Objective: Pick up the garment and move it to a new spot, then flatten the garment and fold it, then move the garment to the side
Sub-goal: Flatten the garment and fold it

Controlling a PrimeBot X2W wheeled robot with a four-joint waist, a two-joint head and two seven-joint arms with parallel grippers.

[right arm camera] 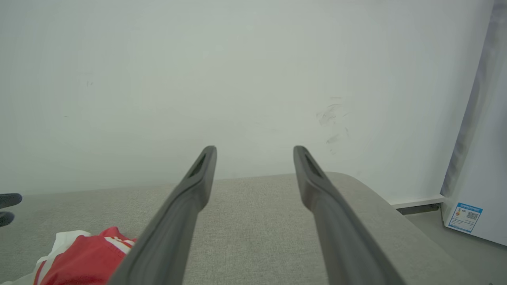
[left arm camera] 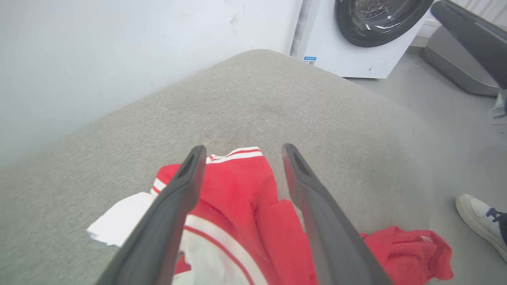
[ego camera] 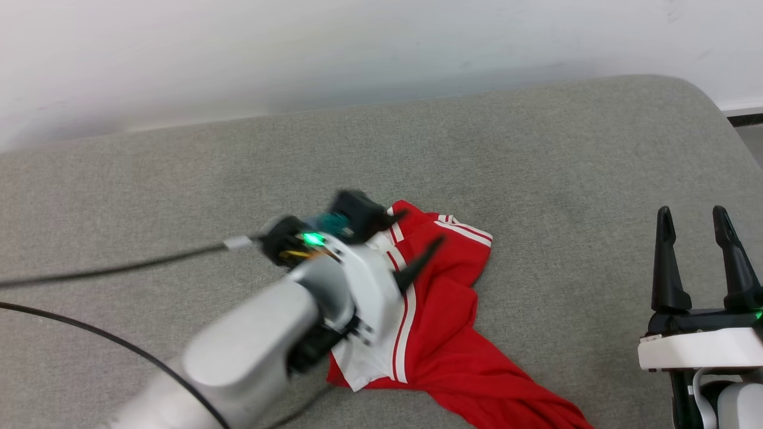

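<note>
Left gripper point(ego camera: 423, 226) hangs right over the shirt point(ego camera: 441, 322), its two dark fingers spread wide with nothing pinched between them, and whether the tips brush the cloth is hard to tell. The shirt lies in a crumpled heap around the middle of the grey cushion point(ego camera: 536, 149), a little toward the cushion's front edge. There is a white sleeve with red stripes on the side nearer the cushion's left end, and a long red tail trails off toward the front edge. Over at the cushion's right end the right gripper point(ego camera: 691, 210) is open just as wide, empty, well apart from the shirt, its fingers pointing at the cushion's back edge. Now, how will this thing handle? It looks light, soft and completely limp, so I expect it to sag, bunch and swing the moment it lifts, with no stiffness to hold a shape and nothing fragile to worry about. A thin single layer could slide out of smooth fingers. The better bet is a doubled spot, such as the striped trim at the end of the heap nearest the cushion's back edge, or a seam at the sleeve. For flattening, I would take two separate corners, one per gripper, so the cloth spreads across the cushion rather than rolling up
</note>
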